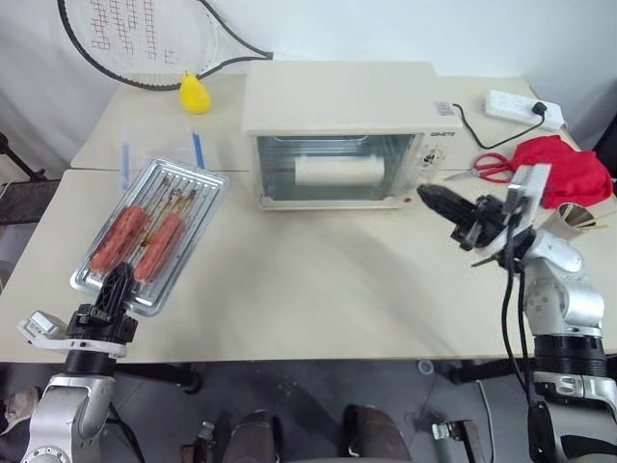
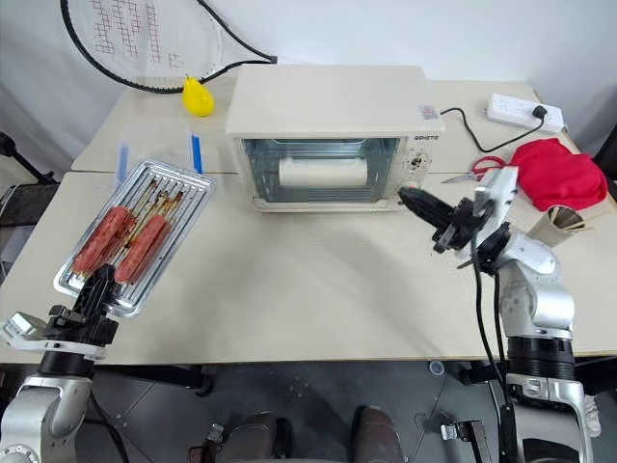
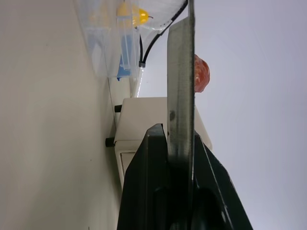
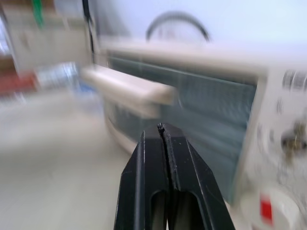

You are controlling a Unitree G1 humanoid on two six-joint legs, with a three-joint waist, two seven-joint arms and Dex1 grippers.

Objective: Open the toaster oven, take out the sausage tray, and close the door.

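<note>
The toaster oven sits at the far middle of the desk, its door shut, the cream bar handle across the glass. The sausage tray is out of the oven, at the near left of the desk, tilted, with two reddish-brown sausages lying side by side on its wire rack. The left pincer is clamped narrow on the tray's near edge; in the left wrist view the thin metal rim stands pinched between the black fingers. The right pincer hangs in the air just right of the oven's control panel, its fingers pressed together and holding nothing. Red scissors, a red cloth and a white power strip lie at the far right. A yellow pear-shaped thing and a racket lie at the far left.
</note>
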